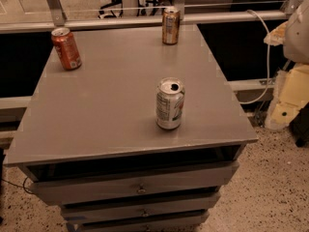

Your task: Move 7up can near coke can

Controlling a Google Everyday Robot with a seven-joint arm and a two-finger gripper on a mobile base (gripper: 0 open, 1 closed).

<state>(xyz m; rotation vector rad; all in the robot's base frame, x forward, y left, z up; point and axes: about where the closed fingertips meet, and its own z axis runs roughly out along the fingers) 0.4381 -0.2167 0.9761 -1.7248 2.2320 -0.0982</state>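
The 7up can, silver-white with a green label and an opened top, stands upright near the front right of the grey cabinet top. The coke can, red-orange with white lettering, stands at the back left corner and appears to lean slightly. The two cans are far apart. My gripper is in view. Nothing holds or touches either can.
A brown-gold can stands at the back edge, right of centre. The cabinet has drawers below. A metal rail runs behind it. White and pale-yellow bulky shapes of my gripper and a white cable are at the right. The floor is speckled.
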